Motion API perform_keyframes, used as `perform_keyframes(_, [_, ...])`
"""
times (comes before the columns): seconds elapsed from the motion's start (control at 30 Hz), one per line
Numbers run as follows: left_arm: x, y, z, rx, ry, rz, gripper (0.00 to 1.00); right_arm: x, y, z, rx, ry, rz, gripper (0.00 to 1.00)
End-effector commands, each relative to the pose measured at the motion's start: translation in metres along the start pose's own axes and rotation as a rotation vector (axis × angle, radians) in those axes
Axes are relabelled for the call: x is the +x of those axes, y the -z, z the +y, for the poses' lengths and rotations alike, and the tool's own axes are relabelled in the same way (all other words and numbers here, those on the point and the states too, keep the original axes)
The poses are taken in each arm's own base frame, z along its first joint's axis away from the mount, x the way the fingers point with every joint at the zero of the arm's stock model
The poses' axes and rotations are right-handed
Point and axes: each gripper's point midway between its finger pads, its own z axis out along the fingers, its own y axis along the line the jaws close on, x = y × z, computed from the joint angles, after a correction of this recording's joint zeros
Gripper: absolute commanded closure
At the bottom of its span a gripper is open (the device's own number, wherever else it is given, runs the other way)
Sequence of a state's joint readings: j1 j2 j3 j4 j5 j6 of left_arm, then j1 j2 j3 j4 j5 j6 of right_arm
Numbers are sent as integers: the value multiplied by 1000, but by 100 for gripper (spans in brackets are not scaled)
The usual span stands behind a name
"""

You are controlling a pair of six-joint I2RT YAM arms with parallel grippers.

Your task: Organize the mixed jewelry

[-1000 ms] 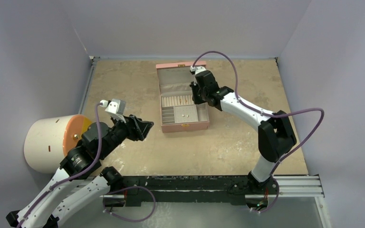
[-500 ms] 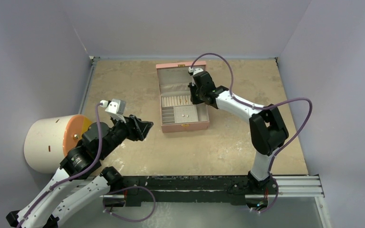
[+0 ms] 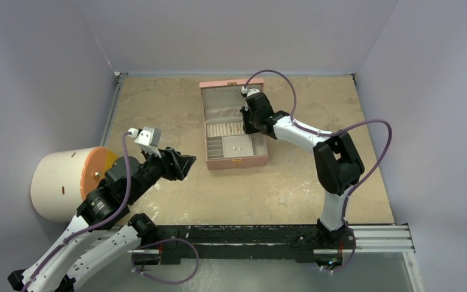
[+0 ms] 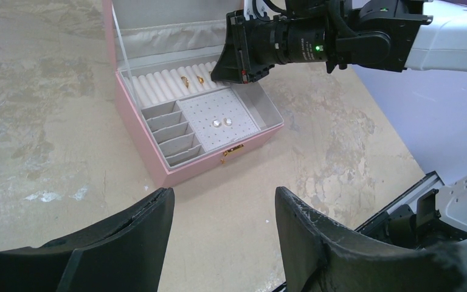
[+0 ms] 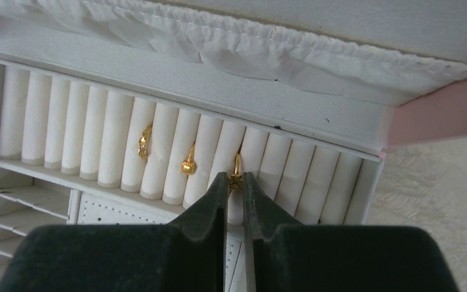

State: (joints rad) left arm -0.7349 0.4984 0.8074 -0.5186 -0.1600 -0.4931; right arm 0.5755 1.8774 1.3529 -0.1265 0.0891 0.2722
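Note:
The pink box (image 3: 237, 161) stands open at mid table. My right gripper (image 5: 235, 177) is over its row of white ring rolls (image 5: 91, 140), shut on a gold ring (image 5: 238, 161) that sits in a slot between two rolls. Two other gold rings (image 5: 144, 143) (image 5: 188, 164) sit in slots to its left. Two pearly studs (image 4: 222, 122) rest on the dotted pad. My left gripper (image 4: 222, 201) is open and empty, above bare table left of and nearer than the box (image 4: 140, 128). In the top view the right gripper (image 3: 247, 125) is at the box's right side and the left gripper (image 3: 190, 163) is left of the box.
A large white cylinder with an orange face (image 3: 67, 182) lies at the left beside my left arm. The box lid (image 3: 225, 92) stands open at the back. Several small divided compartments (image 4: 170, 137) fill the box's front left. Walls enclose the table on three sides.
The right arm's elbow has swung left and its gripper has edged slightly left over the ring rolls. The left arm has not moved.

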Motion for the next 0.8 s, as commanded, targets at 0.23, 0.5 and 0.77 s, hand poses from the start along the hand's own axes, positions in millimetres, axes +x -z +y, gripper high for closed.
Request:
perform_keyframes(0.23, [-7,-3,0,-5,-17,-16,38,18,-20,-10,48,-40,32,100])
perform_keyframes(0.5, [-8,-2,-1,-2,-15,-22,38,-6,0,-4,28,-54,-23,69])
perform_keyframes(0.77, [-8,-2,-1,2,-14,-22,38,-37,28,5,-13,-77,-106,64])
